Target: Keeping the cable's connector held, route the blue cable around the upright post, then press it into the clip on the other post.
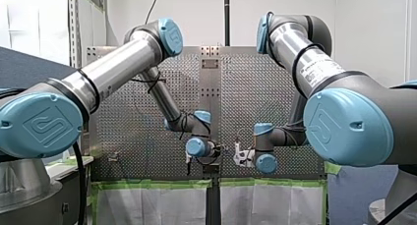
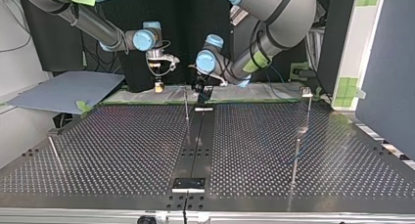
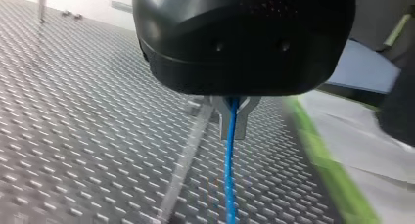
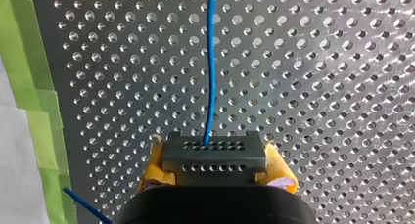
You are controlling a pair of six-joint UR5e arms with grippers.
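Note:
My right gripper is shut on the cable's dark grey connector block, held between its yellow pads. The blue cable leaves the connector and runs ahead over the perforated plate. My left gripper is shut on the blue cable with its metal fingers, and the cable hangs down from them. In the top view both grippers hover at the far edge of the table: my right gripper at left, my left gripper beside a thin upright post. A second post carries a clip at its top.
Green tape marks the plate's edge beside my right gripper. A short slanted post stands at the top view's left and another rod at its right. A dark centre strip ends in a small block.

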